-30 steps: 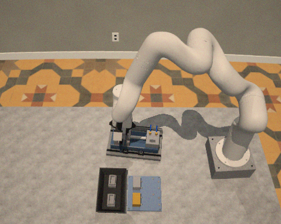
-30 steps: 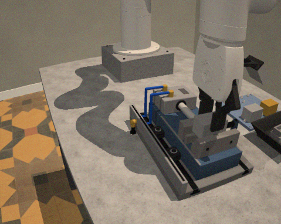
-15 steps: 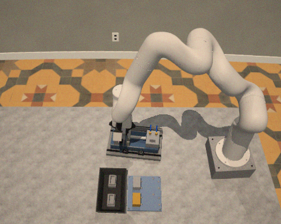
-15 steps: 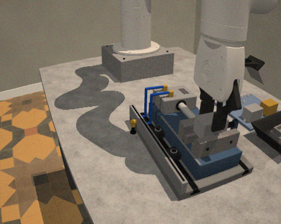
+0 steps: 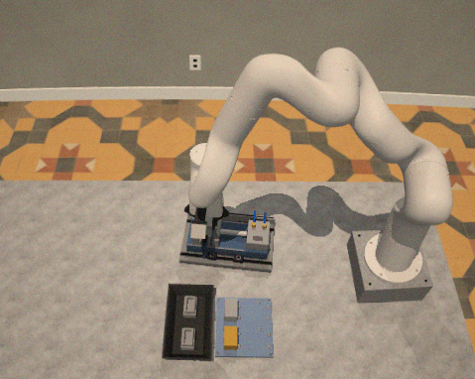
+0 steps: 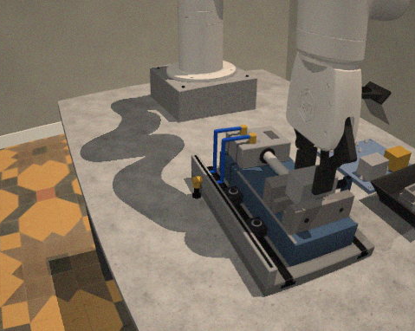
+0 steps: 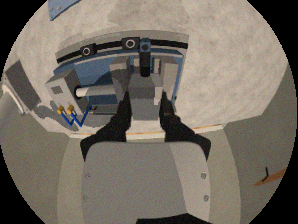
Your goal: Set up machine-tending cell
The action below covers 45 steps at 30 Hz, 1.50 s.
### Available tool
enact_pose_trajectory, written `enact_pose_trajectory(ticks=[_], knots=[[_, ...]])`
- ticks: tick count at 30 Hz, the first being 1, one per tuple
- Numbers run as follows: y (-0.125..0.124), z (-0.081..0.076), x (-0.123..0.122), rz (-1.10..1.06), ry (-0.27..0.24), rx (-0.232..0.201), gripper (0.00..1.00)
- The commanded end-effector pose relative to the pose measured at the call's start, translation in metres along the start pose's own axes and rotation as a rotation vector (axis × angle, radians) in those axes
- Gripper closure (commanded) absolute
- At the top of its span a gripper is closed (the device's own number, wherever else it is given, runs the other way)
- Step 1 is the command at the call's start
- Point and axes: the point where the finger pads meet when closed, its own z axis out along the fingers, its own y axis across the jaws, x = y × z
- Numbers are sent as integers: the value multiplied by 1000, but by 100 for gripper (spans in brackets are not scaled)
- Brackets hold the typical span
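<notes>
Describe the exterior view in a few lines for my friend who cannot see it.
A white robot arm's gripper reaches down into a blue vise, closed on a grey aluminium blank in the vise's opening. Behind it on the grey table are a grey blank and a yellow one on a blue plate.

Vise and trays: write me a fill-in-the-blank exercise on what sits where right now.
1. The pincer is shut on a grey ____ over the vise.
2. The black tray holds ____ finished parts.
3. On the blue plate, beside the grey block, lies a ____ block.
4. The two hoses on the vise are ____.

Missing words: block; two; yellow; blue
</notes>
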Motion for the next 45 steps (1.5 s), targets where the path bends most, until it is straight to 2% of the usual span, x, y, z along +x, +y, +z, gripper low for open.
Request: enact_pose_trajectory(ticks=[1,44,45], knots=[[1,-1,0,0,0,-2,100],[1,2,0,0,0,-2,100],[1,2,0,0,0,-2,31]])
